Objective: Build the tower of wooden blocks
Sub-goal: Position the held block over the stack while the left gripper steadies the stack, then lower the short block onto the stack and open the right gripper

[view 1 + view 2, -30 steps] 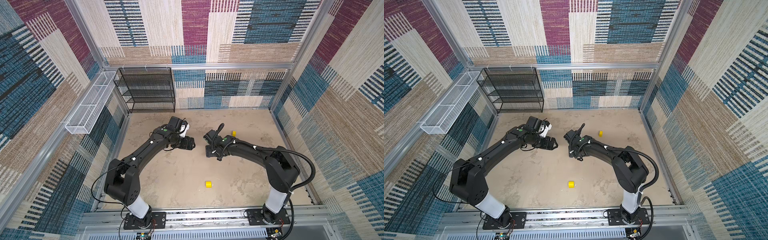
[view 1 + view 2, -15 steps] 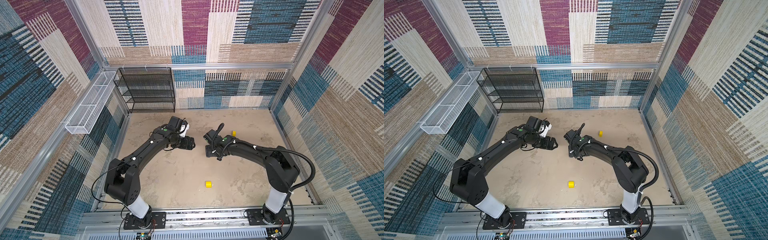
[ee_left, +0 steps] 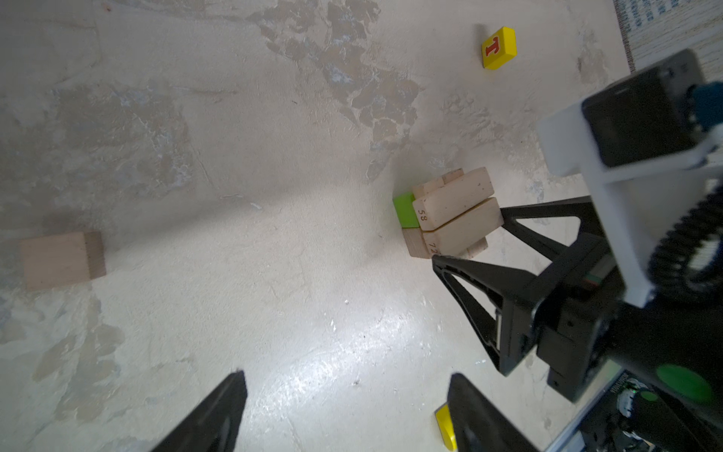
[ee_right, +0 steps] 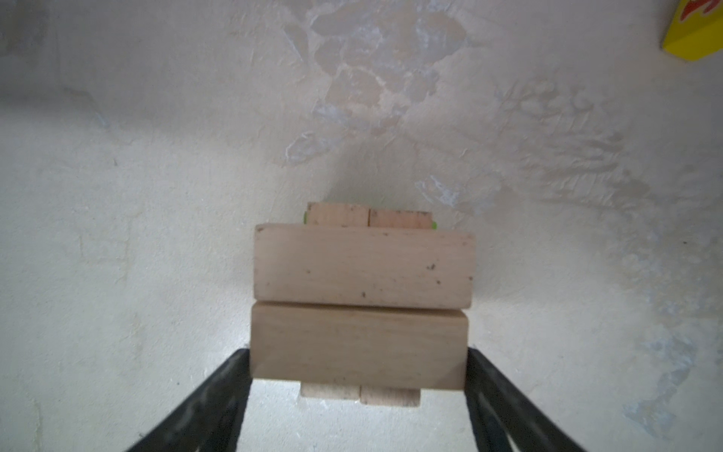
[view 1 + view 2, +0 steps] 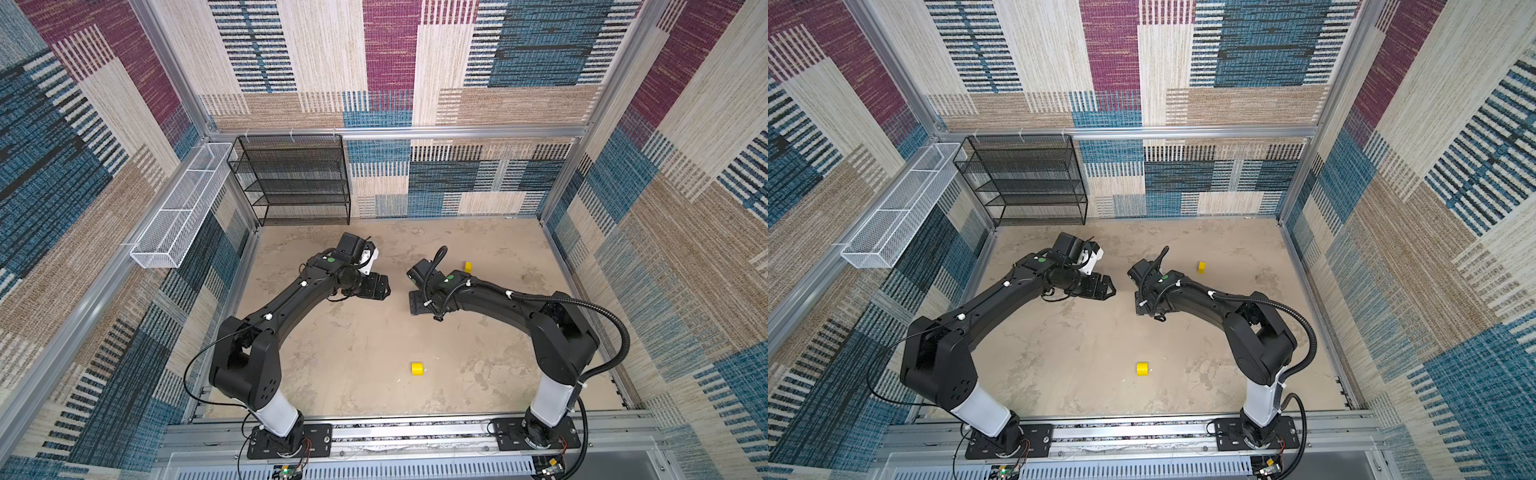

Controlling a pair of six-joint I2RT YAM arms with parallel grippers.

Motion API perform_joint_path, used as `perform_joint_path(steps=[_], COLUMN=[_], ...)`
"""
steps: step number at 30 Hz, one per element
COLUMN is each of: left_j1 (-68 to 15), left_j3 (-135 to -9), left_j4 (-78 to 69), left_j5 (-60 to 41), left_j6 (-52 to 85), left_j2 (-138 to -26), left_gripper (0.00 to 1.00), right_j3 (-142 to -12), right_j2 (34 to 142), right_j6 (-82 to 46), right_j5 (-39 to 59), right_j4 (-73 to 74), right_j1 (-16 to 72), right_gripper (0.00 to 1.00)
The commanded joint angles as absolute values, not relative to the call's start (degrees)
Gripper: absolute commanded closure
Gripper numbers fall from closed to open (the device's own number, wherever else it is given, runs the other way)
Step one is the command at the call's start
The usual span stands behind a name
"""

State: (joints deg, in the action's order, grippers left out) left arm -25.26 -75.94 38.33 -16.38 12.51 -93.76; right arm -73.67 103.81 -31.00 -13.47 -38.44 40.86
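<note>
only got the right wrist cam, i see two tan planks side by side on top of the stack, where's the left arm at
Observer: The left end effector hangs open and empty to the left of the tower, apart from it.
Operator: any tan pieces not stacked yet
Observer: Yes, one tan block lies by itself on the table. Only the left wrist view shows it.
Operator: i see one yellow corner, is there a second yellow
Observer: Yes, a second yellow piece sits alone near the front of the table in both top views, well clear of both arms.
</note>
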Motion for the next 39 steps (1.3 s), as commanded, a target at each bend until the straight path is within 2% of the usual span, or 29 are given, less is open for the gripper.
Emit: perform_joint_path(steps=[1, 12, 23, 39], left_j1=[-25.19, -25.1, -25.08, -25.04], left_j3=[-76.43, -76.41, -76.46, -76.46], left_j4=[38.59, 38.58, 38.58, 38.56], left_j5=[-16.08, -16.17, -16.17, -16.26], left_j6=[13.8, 13.77, 13.89, 13.97], left_j2=[-93.9, -93.97, -94.08, -94.12], left_gripper=[0.15, 0.15, 0.15, 0.15], right_j3=[-73.69, -73.91, -74.06, -74.18], right_j2=[103.54, 103.84, 103.71, 103.94], right_j6=[-31.11, -31.04, -30.7, -30.32], right_j5=[-13.31, -13.03, -12.17, -12.02], right_j4=[-37.0, -37.0, -36.72, -36.56], right_j1=[40.77, 40.52, 40.43, 40.25], right_gripper=[0.21, 0.21, 0.13, 0.13])
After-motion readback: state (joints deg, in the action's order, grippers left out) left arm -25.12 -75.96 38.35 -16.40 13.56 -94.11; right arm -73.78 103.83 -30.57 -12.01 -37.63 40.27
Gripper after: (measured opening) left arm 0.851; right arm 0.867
